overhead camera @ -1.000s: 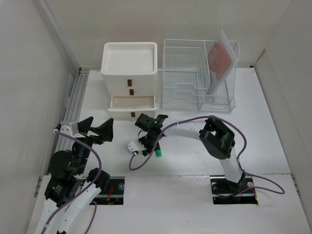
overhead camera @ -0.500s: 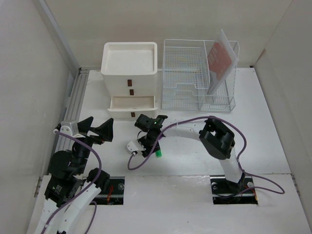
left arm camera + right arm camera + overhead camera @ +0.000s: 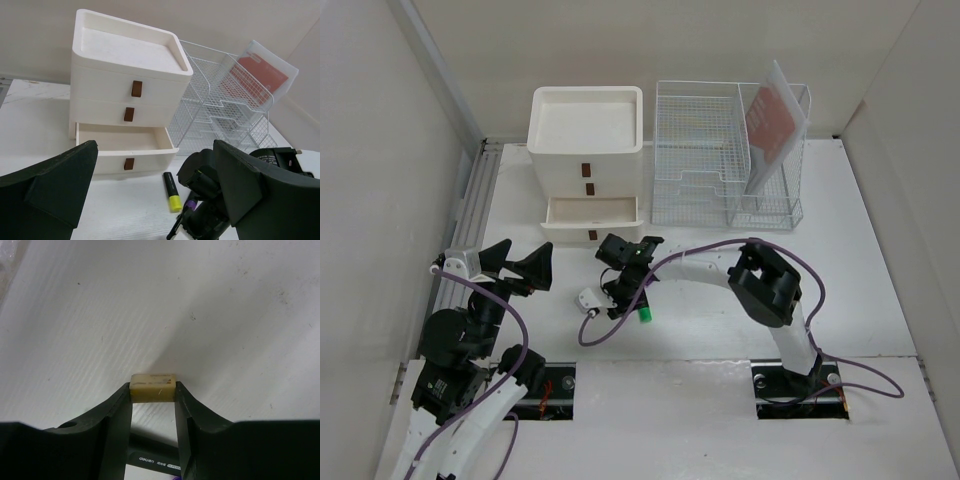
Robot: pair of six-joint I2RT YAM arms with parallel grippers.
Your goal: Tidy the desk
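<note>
The right gripper (image 3: 153, 394) pinches a small cream block (image 3: 153, 381) between its fingertips, low on the white desk (image 3: 210, 310), with a black highlighter (image 3: 171, 192) lying just beside it. Beyond them stand the cream drawer box (image 3: 125, 80), its bottom drawer (image 3: 125, 145) open, and a wire-mesh rack (image 3: 210, 95) holding a red booklet (image 3: 260, 80). The left gripper (image 3: 520, 262) hangs spread wide near the desk's left rail (image 3: 470, 210), apart from the rest.

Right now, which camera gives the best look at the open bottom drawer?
The left wrist view: the open bottom drawer faces it, showing its front, brown handle and inside. The top external view shows the drawer from above, pulled out. The right wrist view misses it.
</note>
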